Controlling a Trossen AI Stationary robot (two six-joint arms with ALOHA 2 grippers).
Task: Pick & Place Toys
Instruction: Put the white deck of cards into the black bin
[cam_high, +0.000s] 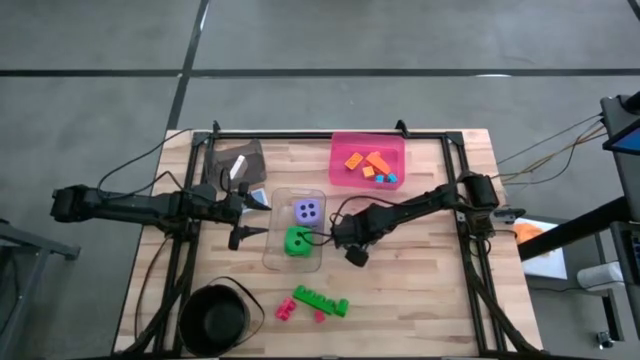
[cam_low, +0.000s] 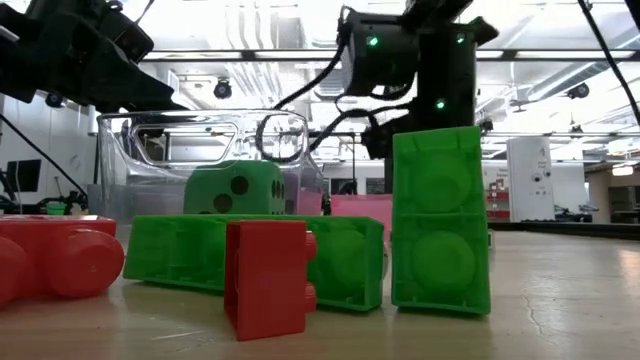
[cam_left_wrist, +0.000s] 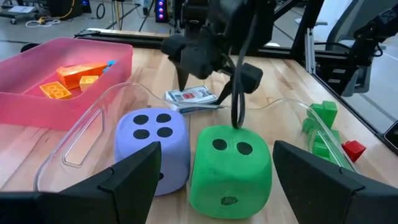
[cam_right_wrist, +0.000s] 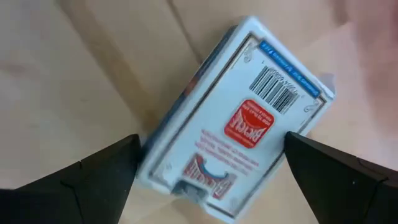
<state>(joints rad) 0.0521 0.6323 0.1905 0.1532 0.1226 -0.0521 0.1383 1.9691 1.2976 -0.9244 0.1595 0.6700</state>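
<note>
We hold the right hand (cam_right_wrist: 208, 180) open just beside the clear plastic bin (cam_high: 276, 252), its fingers straddling a boxed deck of playing cards (cam_right_wrist: 236, 124) lying flat on the wooden tabletop (cam_high: 430, 290). To grip well, we should lower squarely and close across the box's narrow width so it cannot twist. The left hand (cam_left_wrist: 214, 186) waits open at the bin's opposite wall. Inside that bin sit a purple dotted foam die (cam_high: 308, 211) and a green dotted foam die (cam_high: 297, 241). Beyond the bin, the pink plastic tray (cam_high: 345, 178) holds orange bricks (cam_high: 366, 162) and what seem teal pieces.
</note>
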